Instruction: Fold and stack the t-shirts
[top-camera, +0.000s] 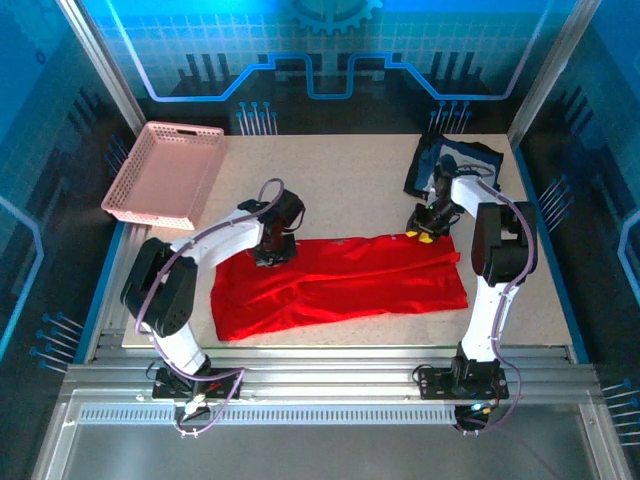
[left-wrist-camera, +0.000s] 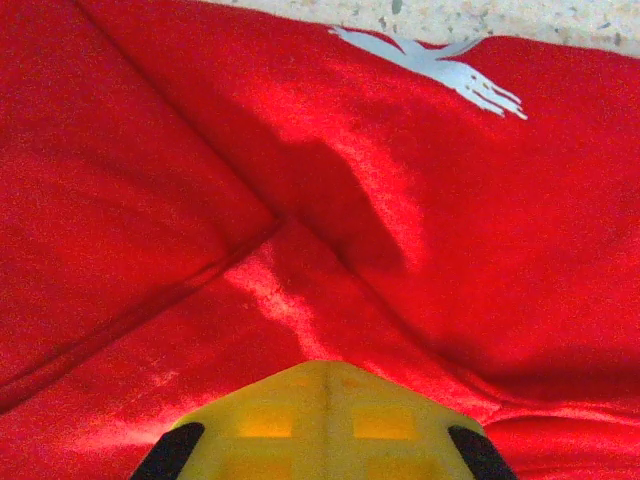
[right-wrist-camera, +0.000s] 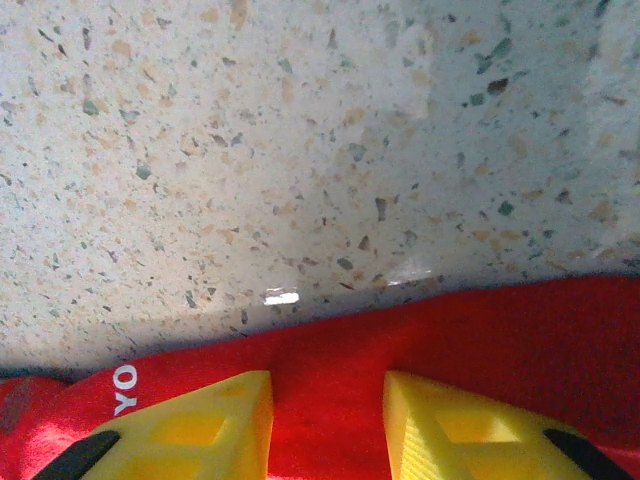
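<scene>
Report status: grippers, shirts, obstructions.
Left gripper shut on nothing, above red t-shirt, inside far edge. Right gripper jaws parted at same edge, grip unclear. Navy t-shirt crumpled far right. Nothing blocking.

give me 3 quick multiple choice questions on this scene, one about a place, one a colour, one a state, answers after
1. The navy t-shirt lies:
a) at the table's far right corner
b) at its near left corner
c) at its centre

2. The lattice basket is:
a) blue
b) pink
c) green

3. The left gripper is:
a) wide open
b) shut on a bottle
c) shut on nothing

Answers:
1 a, the top view shows the dark cloth far right.
2 b, its plastic is plainly pink.
3 c, in the left wrist view the yellow fingers meet above the red cloth with nothing between them.
</scene>
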